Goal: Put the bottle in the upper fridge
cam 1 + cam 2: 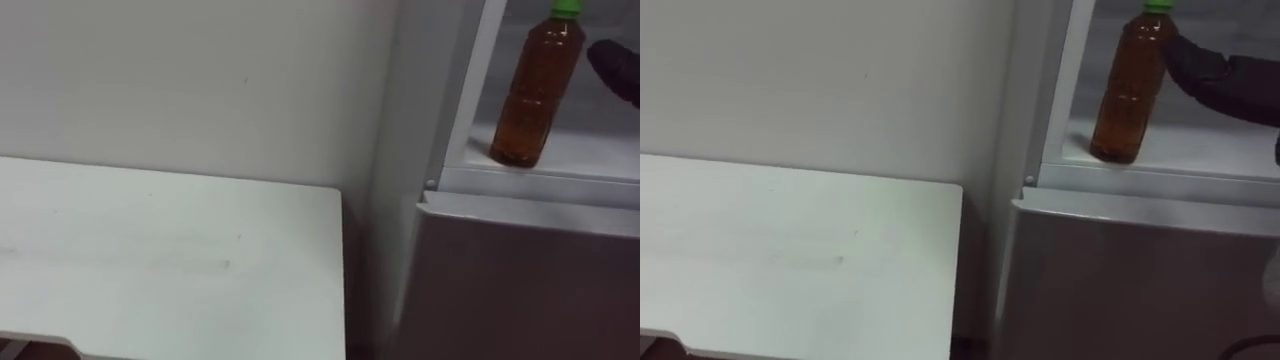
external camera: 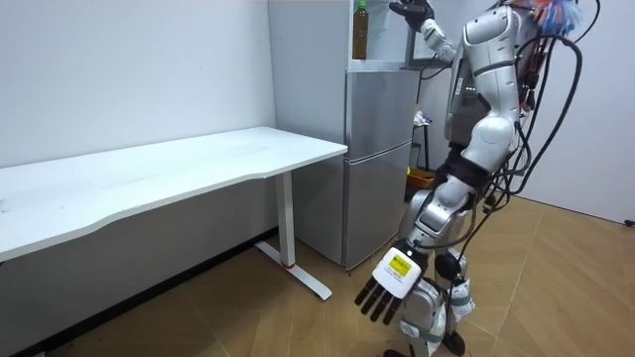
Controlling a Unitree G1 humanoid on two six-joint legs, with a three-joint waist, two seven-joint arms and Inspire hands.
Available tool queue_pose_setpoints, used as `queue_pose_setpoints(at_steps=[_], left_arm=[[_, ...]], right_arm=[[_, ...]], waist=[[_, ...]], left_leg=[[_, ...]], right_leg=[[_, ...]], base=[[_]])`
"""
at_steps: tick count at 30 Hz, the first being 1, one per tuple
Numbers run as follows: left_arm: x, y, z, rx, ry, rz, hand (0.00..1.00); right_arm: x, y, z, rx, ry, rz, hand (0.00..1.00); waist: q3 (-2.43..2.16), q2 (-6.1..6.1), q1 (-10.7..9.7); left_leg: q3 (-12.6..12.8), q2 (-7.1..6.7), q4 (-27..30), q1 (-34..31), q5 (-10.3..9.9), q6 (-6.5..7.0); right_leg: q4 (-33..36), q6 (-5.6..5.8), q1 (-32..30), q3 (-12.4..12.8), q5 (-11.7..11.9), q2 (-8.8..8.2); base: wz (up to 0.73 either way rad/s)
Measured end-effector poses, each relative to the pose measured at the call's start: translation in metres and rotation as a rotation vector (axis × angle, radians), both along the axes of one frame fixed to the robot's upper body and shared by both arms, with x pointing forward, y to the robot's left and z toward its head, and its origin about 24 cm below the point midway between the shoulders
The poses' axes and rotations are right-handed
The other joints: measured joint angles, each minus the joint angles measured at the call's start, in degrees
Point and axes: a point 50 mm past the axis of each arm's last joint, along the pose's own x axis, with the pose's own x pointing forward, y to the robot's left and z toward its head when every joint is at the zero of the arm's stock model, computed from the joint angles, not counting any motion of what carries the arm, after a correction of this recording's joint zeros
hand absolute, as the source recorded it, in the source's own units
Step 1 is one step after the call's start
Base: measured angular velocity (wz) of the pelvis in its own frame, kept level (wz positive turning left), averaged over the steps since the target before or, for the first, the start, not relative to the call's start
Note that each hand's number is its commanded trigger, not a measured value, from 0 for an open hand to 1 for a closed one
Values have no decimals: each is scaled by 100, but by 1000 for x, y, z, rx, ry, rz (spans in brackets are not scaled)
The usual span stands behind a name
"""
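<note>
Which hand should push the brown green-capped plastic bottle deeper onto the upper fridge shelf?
Right. The right hand is raised beside the brown green-capped plastic bottle on the white fridge shelf; the left hand hangs low, near the floor.

A plain pale wall is seen behind a long white desk, which is set along it and carried on a white leg with a flat foot. The floor is laid in light wood boards set at angles. A tall silver-grey fridge is placed against the wall just beside the desk's end, with a narrow dark gap left between them. Its lower door is shut, while the upper compartment is open and white inside. Another pale wall is seen at the room view's right. The room is evenly lit.
</note>
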Motion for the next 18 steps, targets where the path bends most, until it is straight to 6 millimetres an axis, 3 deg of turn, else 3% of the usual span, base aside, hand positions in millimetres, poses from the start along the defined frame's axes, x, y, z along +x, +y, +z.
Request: queue_pose_setpoints(at_steps=[3,5,10,18], left_arm=[[-4,-5,-4,-20,21,-7,0],[-10,-10,-8,-37,48,-3,0],[-11,-15,-10,-52,47,-1,0],[-9,-19,-12,-59,48,-16,0]], right_arm=[[-12,3,-5,37,-60,25,0],[-20,9,-17,83,-66,67,0],[-28,10,-43,134,-8,110,0],[-38,16,-50,154,-5,229,0]], waist=[[-12,58,-27],[-17,127,-20],[-20,160,-55],[-41,196,-199]], left_leg=[[36,1,-11,65,-27,0],[118,28,-5,95,-71,-9],[230,54,-12,102,-82,-15],[255,63,-38,86,-87,-21]], right_leg=[[-6,6,52,21,13,4],[-8,8,60,144,11,33],[-4,5,3,273,9,54],[1,4,-63,308,9,65]], base=[[-8],[-21],[-12],[-2]])
